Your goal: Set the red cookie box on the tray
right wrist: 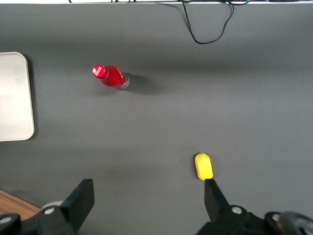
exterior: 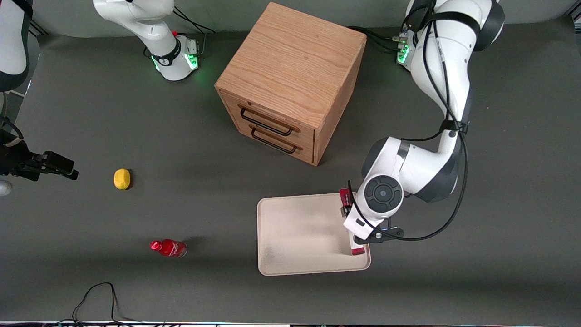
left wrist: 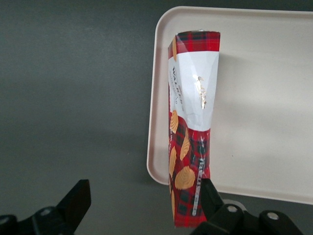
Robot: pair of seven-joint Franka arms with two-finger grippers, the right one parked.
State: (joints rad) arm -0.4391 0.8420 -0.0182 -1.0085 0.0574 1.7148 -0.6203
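Two fingers of the tool (left wrist: 142, 208) stand spread apart, both well above the box (left wrist: 191, 127), gripping nothing. Box stands on edge at the tray (left wrist: 264, 98) rim, so placing looks nearly done; only retreat is left.

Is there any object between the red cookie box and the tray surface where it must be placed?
Nothing visible is in the way. The red cookie box stands on edge along the rim of the tray, and the tray's bare surface beside it holds nothing. The gripper is open, both fingers well above the box.
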